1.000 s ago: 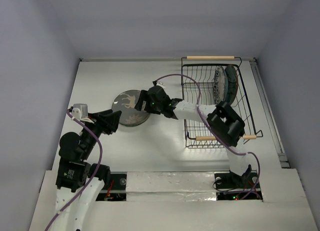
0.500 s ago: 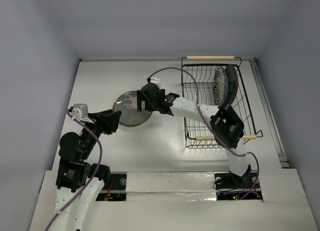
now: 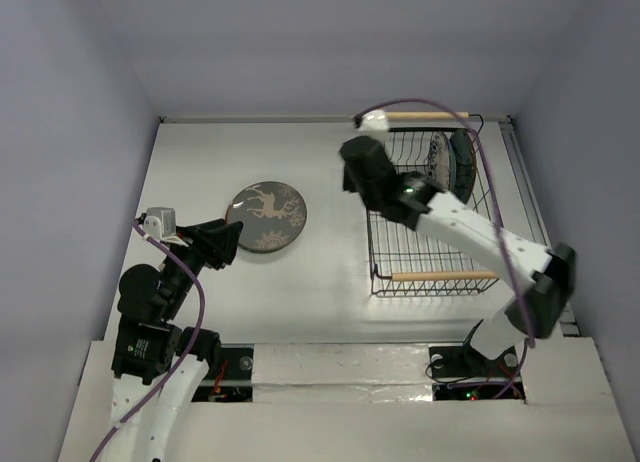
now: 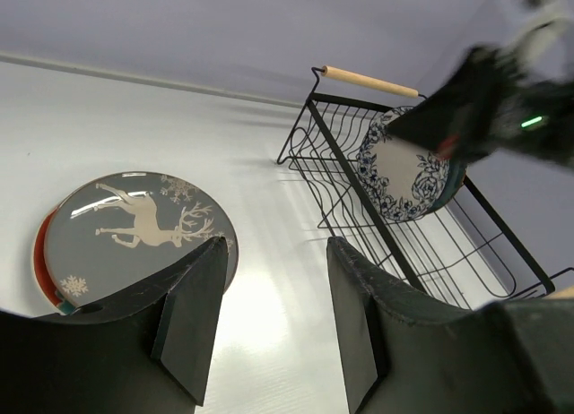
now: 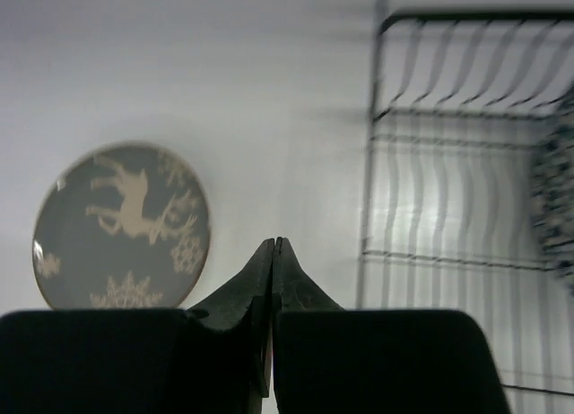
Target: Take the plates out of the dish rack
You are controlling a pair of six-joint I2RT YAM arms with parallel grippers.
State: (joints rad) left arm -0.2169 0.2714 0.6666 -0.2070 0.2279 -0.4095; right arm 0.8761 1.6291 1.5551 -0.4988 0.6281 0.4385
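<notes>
Both empty, left fingers (image 4: 193,329) parted, right fingers (image 5: 272,297) pressed together

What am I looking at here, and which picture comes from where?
Two robot arms with two-finger grippers stand at the near edge of a white table. One picture looks down from above; two come from wrist cameras. A round grey-brown plate with a white deer lies flat on the table. A black wire dish rack with wooden handles holds a white blue-flowered plate and a dark teal plate on edge. The left gripper is open, the right gripper shut; both empty.
</notes>
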